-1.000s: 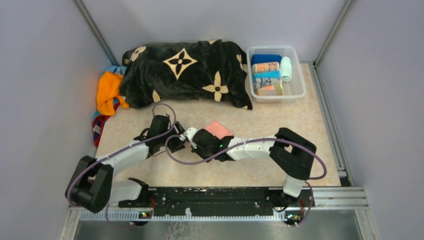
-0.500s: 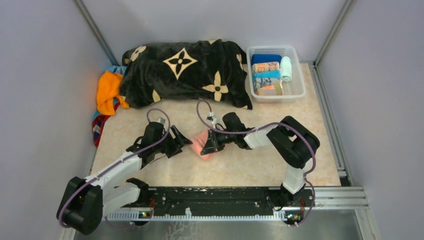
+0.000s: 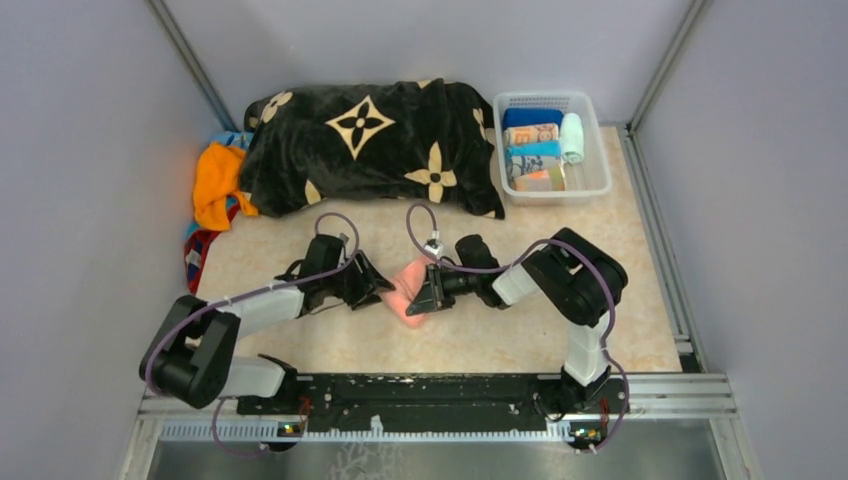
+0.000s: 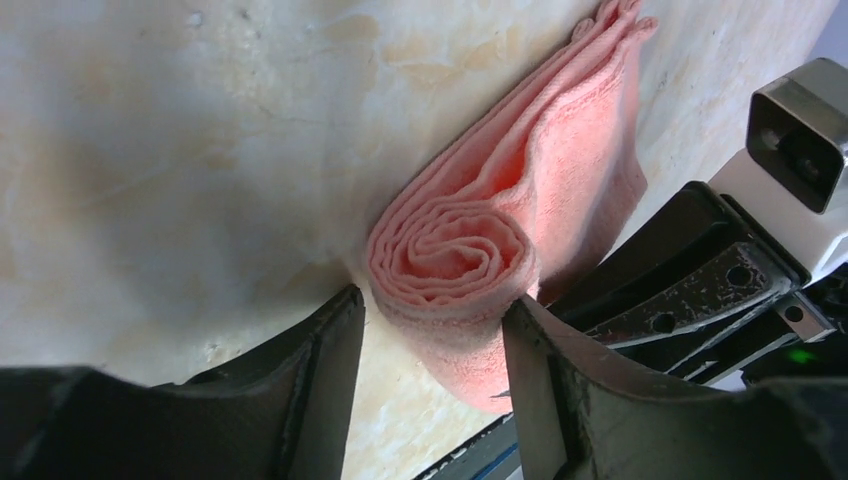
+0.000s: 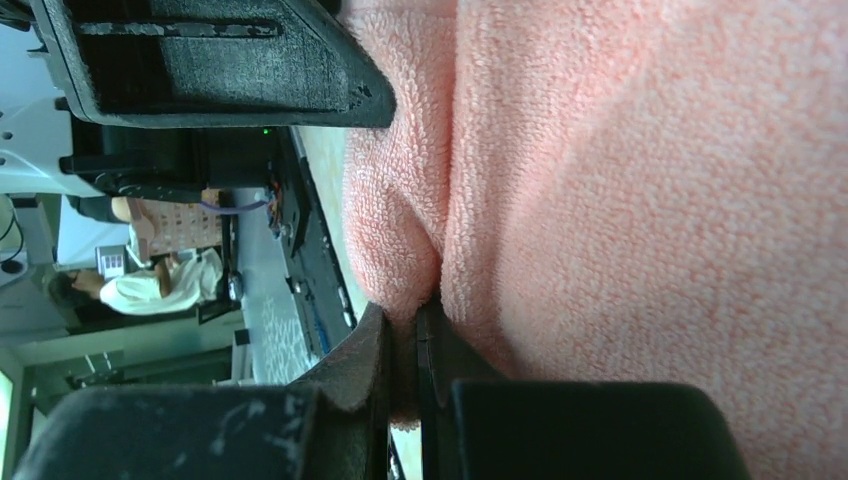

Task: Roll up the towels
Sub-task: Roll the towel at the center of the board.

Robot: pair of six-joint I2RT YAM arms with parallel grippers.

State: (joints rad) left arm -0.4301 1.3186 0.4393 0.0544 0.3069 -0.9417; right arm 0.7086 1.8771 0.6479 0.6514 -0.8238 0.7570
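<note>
left tool (image 3: pixel 374 284), tips apart, has drawn up to the part-rolled pink towel (image 3: pixel 406 283) that right tool (image 3: pixel 422 296) pinches, so rolling can continue.

- The pink towel (image 3: pixel 403 290), a second ago a flat slab riding closer to the black blanket (image 3: pixel 370 140), now lies farther out from the blanket's front edge on the worktop (image 3: pixel 500 330), wound into a roll.
- The right end effector (image 3: pixel 425 293) has its fingers pinched on a fold of the towel; the right arm, earlier stretched long across the front, is now folded up at the elbow.
- The left end effector (image 3: pixel 372 285) has edged in, its spread fingers now flanking the roll's spiral end.
- The left arm's elbow, swung far from the blanket half a second ago, is back nearer.
</note>
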